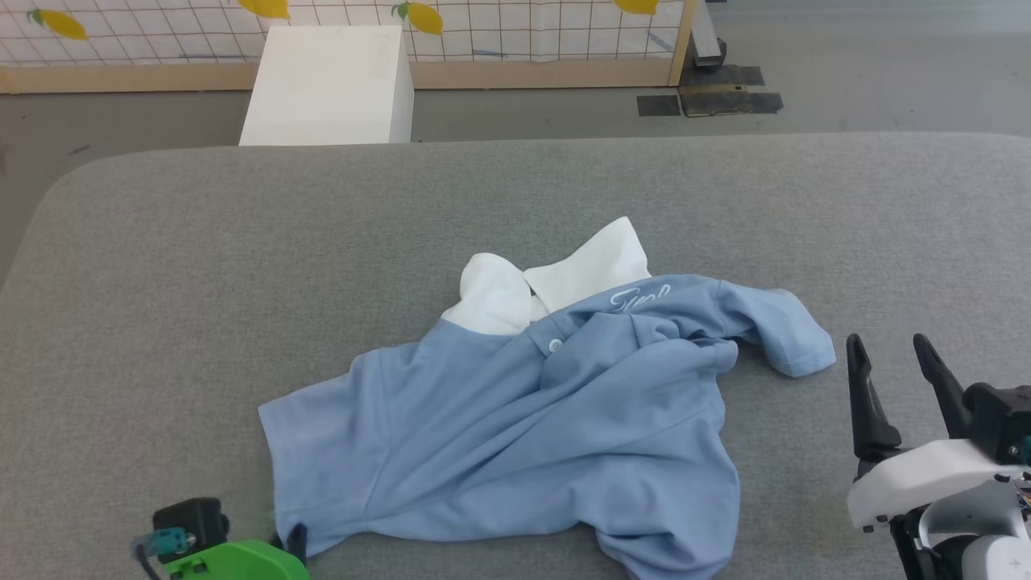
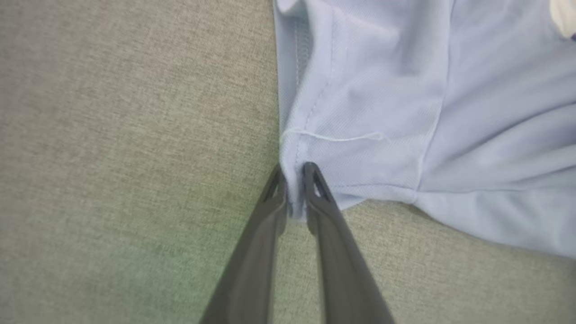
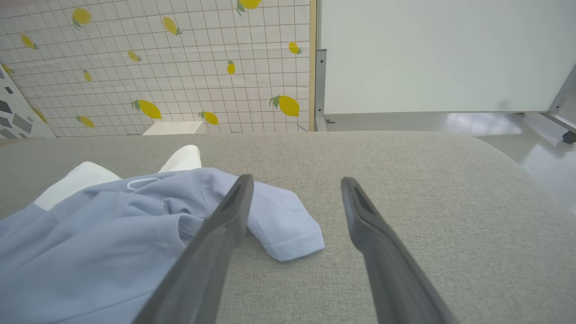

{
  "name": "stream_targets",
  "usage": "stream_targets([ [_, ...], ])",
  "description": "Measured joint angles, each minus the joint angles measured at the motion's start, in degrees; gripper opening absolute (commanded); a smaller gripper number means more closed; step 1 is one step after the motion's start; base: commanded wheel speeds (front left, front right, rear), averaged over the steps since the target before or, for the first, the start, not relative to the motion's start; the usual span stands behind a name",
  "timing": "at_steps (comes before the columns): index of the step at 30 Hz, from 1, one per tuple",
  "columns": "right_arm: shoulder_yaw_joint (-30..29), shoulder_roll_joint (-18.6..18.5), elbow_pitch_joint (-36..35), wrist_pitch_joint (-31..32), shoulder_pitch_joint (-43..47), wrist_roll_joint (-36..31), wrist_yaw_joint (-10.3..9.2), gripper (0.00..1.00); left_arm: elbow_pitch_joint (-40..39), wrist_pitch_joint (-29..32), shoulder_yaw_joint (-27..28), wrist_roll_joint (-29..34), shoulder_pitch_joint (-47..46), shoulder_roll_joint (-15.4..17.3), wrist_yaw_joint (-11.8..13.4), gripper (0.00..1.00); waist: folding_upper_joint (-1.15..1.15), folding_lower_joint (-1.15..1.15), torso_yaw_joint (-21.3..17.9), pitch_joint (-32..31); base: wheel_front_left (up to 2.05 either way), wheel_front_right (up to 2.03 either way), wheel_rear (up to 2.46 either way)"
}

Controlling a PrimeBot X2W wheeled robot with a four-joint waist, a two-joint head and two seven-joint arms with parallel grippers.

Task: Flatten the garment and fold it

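A crumpled light blue polo shirt (image 1: pixel 523 419) lies mid-bench (image 1: pixel 161 266), white collar (image 1: pixel 588 266) farthest from the robot. The left tool (image 2: pixel 294 175) pinches its near corner. The right tool (image 1: pixel 886 348) hangs spread beside a sleeve (image 1: pixel 793 338). The knit looks soft, light and limp, so it is best gripped at corners and hems.

Grey fabric table (image 1: pixel 161 266) bears a crumpled light blue garment (image 1: pixel 515 435)

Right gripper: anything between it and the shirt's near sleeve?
Nothing; only bare grey tabletop separates the open right gripper from the sleeve of the shirt, as the head view shows.
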Motion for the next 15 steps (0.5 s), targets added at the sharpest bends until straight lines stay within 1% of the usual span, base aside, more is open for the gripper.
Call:
stream_targets([
  [2, -0.03, -0.01, 0.21, 1.10, 0.39, -0.01, 0.00, 1.00, -0.67, -3.61, 0.69, 0.05, -0.08, -0.59, -0.24, 1.00, 0.00, 0.00, 0.20, -0.08, 0.00, 0.00, 0.00],
  [4, 0.80, -0.04, 0.38, 2.29, 0.55, 0.01, 0.00, 1.00, -1.47, -8.39, 1.47, 0.26, -0.45, -1.31, -1.32, 1.00, 0.00, 0.00, 0.49, -0.15, 0.00, 0.00, 0.00],
  [8, 4.86, 0.00, 0.38, 4.54, 0.53, 0.56, 0.00, 1.00, -2.77, -20.16, 2.13, 2.47, -3.50, -2.40, -4.03, 1.00, 0.00, 0.00, 0.96, -0.15, 0.00, 0.00, 0.00],
  [10, 7.00, 0.00, 0.62, 5.59, 0.09, 0.93, 0.00, 1.00, -2.78, -25.57, 2.11, 4.09, -5.60, -3.20, -4.79, 1.00, 0.00, 0.00, 1.06, 0.04, 0.00, 0.00, 0.00],
  [12, 8.49, -0.01, 1.77, 7.34, -1.15, 1.70, 0.00, 1.00, -2.70, -29.21, 1.54, 5.31, -7.20, -3.88, -5.11, 1.00, 0.00, 0.00, 1.17, 0.36, 0.00, 0.00, 0.00],
  [15, 10.21, -0.01, 4.71, 11.40, -4.10, 2.38, 0.00, 1.00, -1.82, -32.11, 0.96, 7.77, -9.72, -4.77, -5.76, 1.00, 0.00, 0.00, 1.44, 1.00, 0.00, 0.00, 0.00],
])
